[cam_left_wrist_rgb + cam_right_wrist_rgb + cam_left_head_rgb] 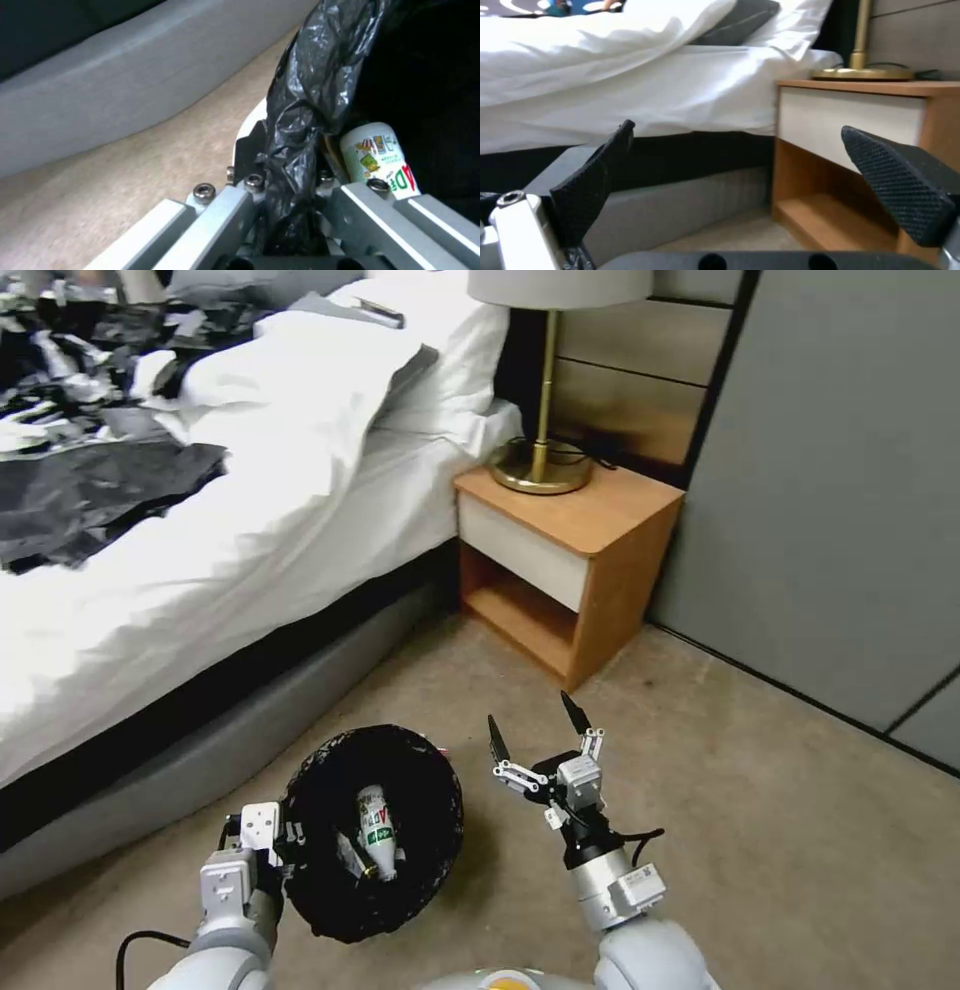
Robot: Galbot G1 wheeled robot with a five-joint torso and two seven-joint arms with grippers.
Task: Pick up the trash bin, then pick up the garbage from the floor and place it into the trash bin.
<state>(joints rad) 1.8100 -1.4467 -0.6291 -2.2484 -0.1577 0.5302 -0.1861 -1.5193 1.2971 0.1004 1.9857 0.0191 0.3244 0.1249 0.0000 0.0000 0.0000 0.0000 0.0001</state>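
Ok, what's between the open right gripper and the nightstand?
Just bare carpet, seen in the head view, between the right gripper and the nightstand.

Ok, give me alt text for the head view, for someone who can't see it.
The left hand holds the black-lined trash bin by its rim above tan carpet, a bottle inside, while the right hand hovers open beside it. Behind are a white-sheeted bed and a wooden nightstand with a brass lamp.
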